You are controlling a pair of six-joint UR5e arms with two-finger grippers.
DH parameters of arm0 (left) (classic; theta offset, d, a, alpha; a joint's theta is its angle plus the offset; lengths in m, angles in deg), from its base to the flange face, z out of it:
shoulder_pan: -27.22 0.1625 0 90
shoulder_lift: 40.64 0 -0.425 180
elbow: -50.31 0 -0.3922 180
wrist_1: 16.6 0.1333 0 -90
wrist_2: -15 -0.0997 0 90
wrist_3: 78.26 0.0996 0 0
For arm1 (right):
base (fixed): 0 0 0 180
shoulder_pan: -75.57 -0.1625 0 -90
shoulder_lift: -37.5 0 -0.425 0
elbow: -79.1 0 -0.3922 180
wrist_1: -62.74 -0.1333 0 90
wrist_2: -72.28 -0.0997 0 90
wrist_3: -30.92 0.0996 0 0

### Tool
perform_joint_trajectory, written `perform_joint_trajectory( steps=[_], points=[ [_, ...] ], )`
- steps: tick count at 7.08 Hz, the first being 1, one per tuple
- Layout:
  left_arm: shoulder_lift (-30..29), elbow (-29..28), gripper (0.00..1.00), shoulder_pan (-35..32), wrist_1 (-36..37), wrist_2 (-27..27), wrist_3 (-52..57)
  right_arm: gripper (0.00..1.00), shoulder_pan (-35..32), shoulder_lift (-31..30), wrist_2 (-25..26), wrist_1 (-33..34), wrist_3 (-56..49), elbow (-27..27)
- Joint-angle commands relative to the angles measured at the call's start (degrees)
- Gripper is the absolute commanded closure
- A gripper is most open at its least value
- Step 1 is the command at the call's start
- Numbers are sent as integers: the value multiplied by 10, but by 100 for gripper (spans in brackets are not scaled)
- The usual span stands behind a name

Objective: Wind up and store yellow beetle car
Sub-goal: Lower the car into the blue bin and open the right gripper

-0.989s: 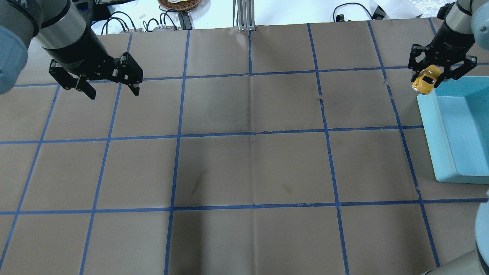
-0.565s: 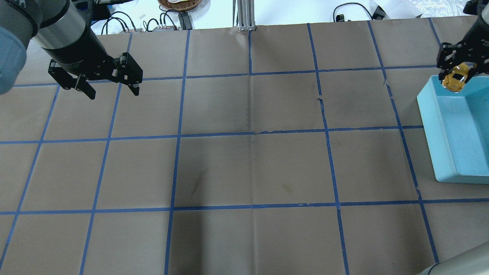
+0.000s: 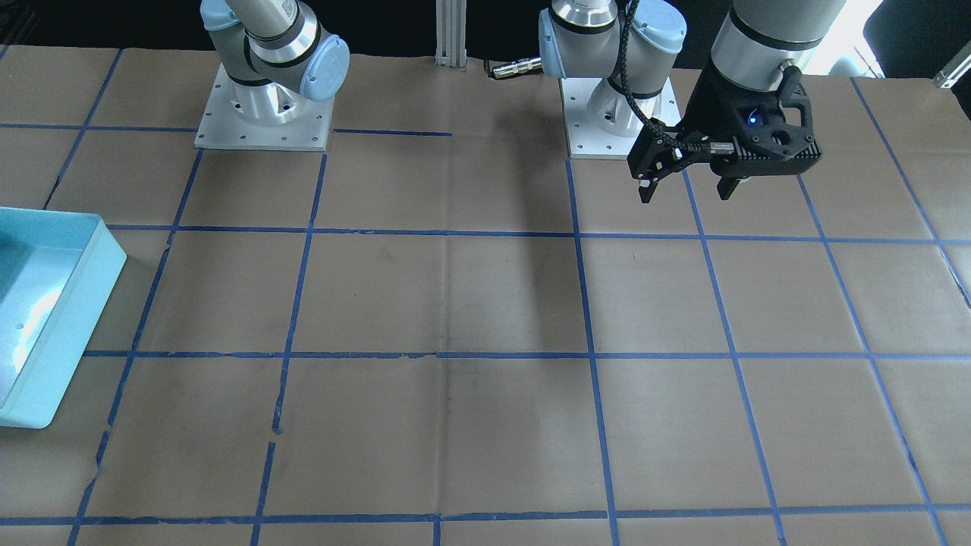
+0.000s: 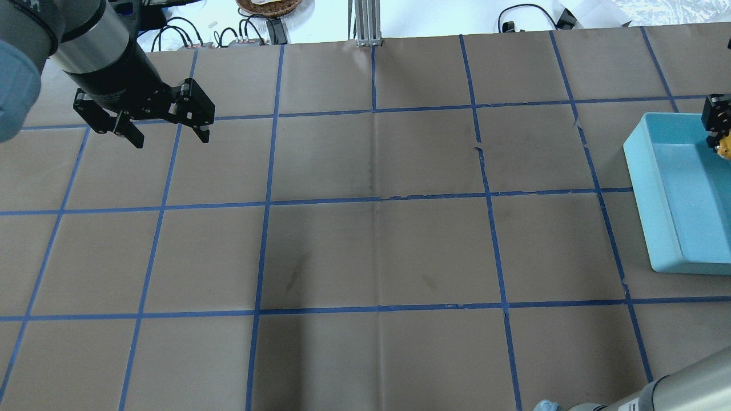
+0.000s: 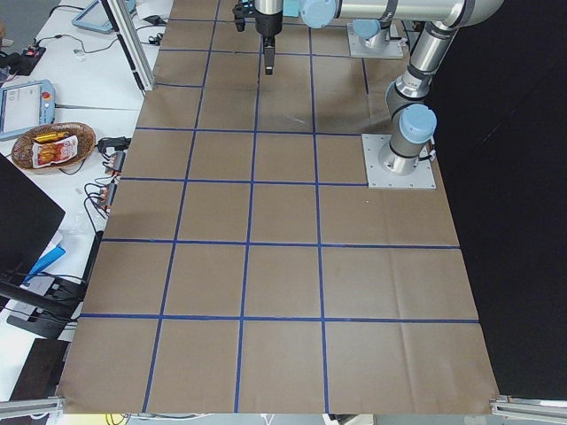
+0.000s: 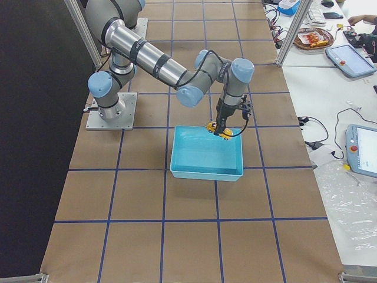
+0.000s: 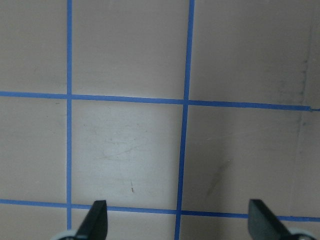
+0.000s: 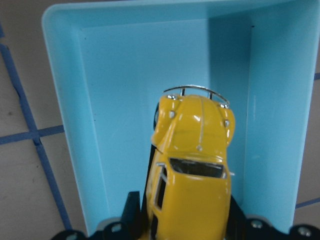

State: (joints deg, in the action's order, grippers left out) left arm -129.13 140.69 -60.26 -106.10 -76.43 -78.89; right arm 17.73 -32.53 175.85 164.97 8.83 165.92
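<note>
The yellow beetle car (image 8: 192, 170) is clamped between my right gripper's fingers (image 8: 131, 210), nose pointing away from the wrist. It hangs over the inside of the light blue tray (image 8: 70, 100). In the right side view the right gripper (image 6: 221, 131) holds the car (image 6: 219, 130) above the tray's (image 6: 206, 172) far end. In the overhead view only a sliver of the car (image 4: 725, 149) shows at the right edge, over the tray (image 4: 657, 188). My left gripper (image 4: 168, 137) is open and empty, hovering over the far left of the table (image 3: 685, 193).
The table is brown paper with a blue tape grid. An aluminium post (image 4: 365, 23), cables (image 4: 177, 34) and a wicker basket (image 4: 268, 5) sit beyond the far edge. The two arm bases (image 3: 262, 106) stand at the robot's side.
My right gripper has carried the yellow car to the right, from beside the tray's corner to over the tray's inside. The left gripper has not moved.
</note>
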Motion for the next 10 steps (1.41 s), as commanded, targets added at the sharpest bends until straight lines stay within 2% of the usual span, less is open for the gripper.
perform_joint_trajectory(
  steps=[1, 2, 4, 6, 8, 10],
  points=[
    [-1, 1, 0, -1, -1, 0, -1, 89, 9, 38, 20, 24, -2, 4],
    [0, 1, 0, -1, -1, 0, -2, 89, 10, 43, 22, 43, -2, 23],
    [-1, 1, 0, -1, -1, 0, -5, 89, 11, 41, 29, 128, -23, 92],
    [0, 1, 0, -1, -1, -2, -5, 89, 33, 41, 26, 169, -37, 142],
    [-1, 1, 0, -1, -1, -1, -5, 89, 37, 42, 25, 186, -64, 150],
    [1, 5, 0, -2, -2, 0, -5, 80, 39, 43, 23, 188, -64, 152]
  ],
)
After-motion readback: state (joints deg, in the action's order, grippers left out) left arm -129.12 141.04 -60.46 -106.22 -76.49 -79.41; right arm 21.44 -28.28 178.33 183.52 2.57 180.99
